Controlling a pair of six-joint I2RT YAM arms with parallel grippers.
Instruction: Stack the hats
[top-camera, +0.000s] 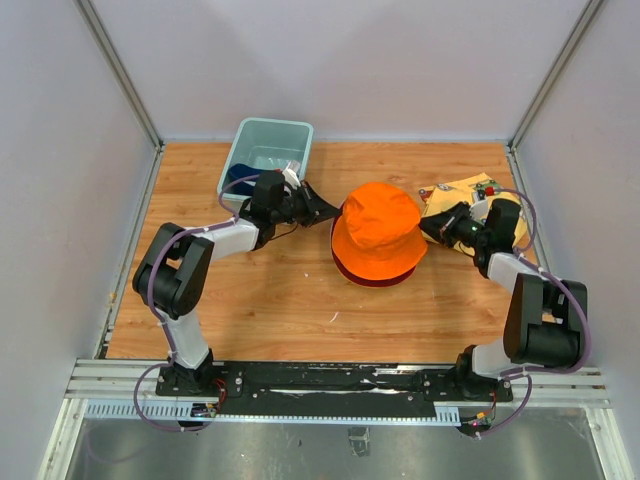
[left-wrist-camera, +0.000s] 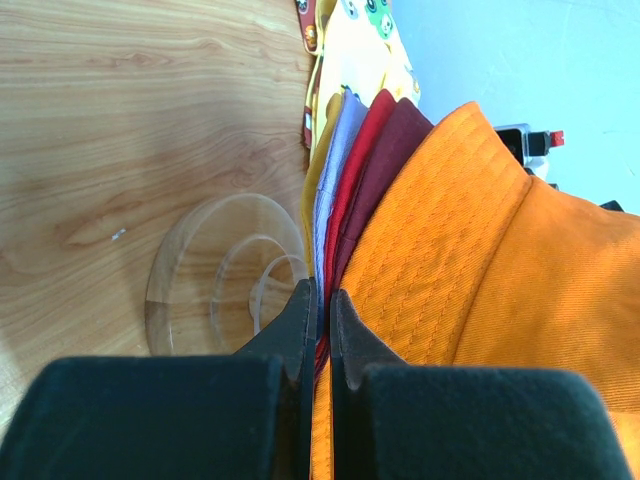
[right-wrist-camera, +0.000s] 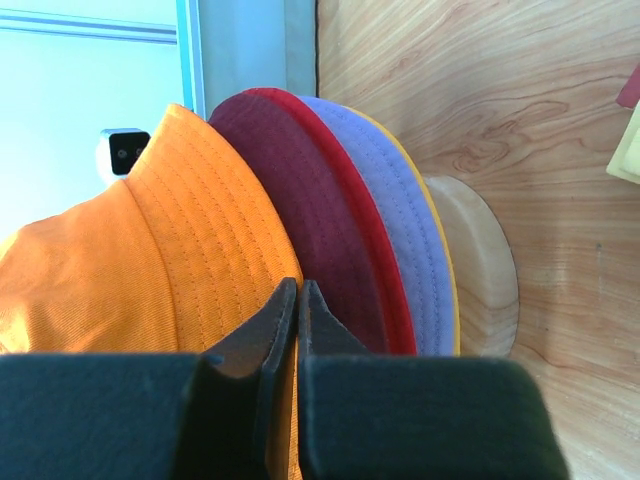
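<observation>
hats (top-camera: 376, 240) in one stack, orange topmost

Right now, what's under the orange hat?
Under the orange hat four more brims show: maroon hat, red hat, lavender hat, then yellow hat lowest, above a round stand base. Their crowns and anything rising from the base are covered.
</observation>
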